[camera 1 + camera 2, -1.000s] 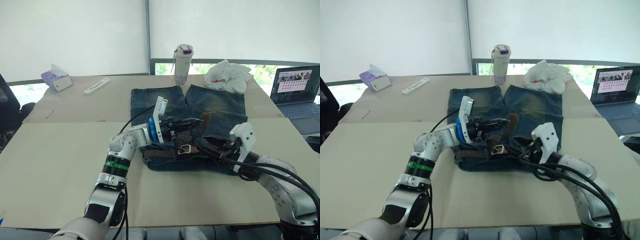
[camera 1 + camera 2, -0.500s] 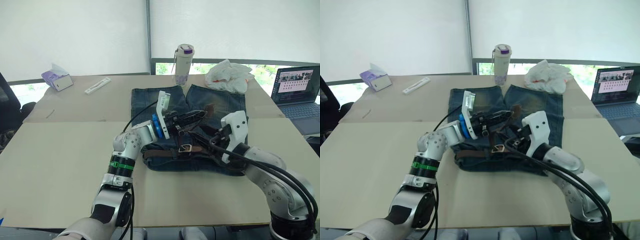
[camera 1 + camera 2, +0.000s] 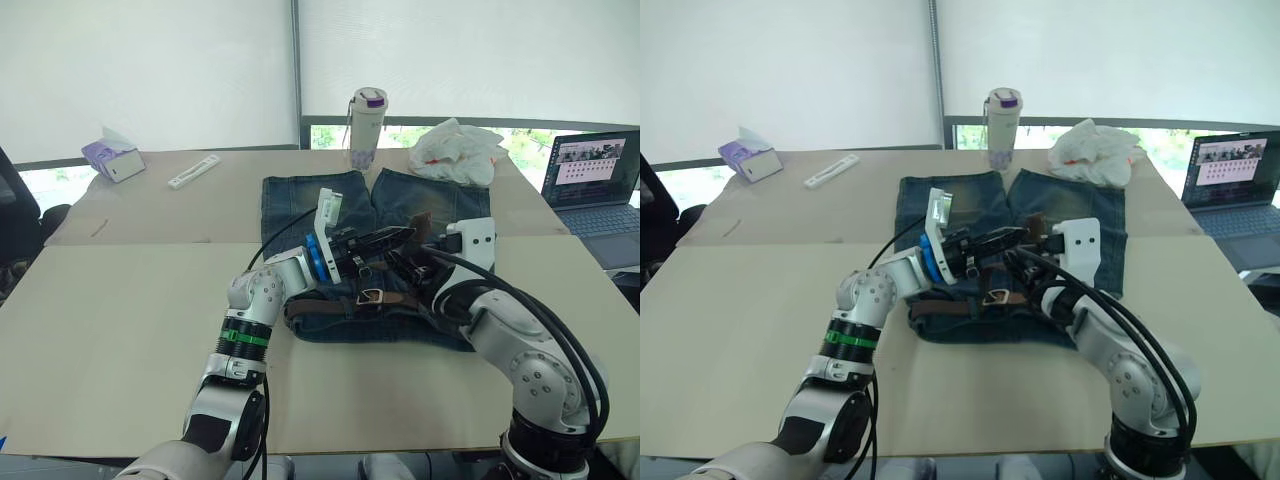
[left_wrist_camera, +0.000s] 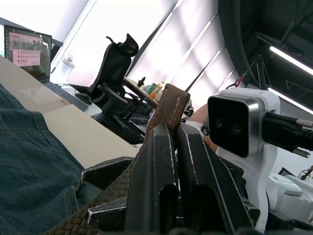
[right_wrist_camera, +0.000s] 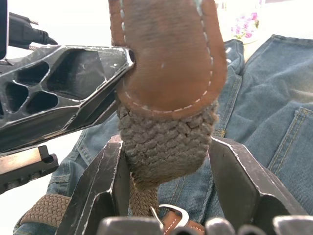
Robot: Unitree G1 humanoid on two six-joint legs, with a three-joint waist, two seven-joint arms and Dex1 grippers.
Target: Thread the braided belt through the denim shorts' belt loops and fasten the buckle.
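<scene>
A: Where are the denim shorts (image 3: 440,215)?

B: They lie flat on the table (image 3: 120,300), just in front of the water bottle (image 3: 366,128). Their legs point toward the bottle and the waistband is on the side away from it.

A: And the braided belt (image 3: 330,308)?

B: It lies across the shorts' waistband. The buckle (image 3: 369,296) sits on the shorts, near the middle. The belt's leather tip (image 5: 166,58) is lifted up above the shorts.

A: What does the left gripper (image 3: 400,235) do?

B: Its two fingers are pressed tight on the belt, close to the tip.

A: And the right gripper (image 5: 168,171)?

B: It is right by the tip too. Its fingers (image 5: 239,181) stand apart, one on each side of the braided strap, just under the leather tip.

A: What else is near the shorts?

B: A white bag (image 3: 457,150) lies past the shorts, beside the bottle.
</scene>
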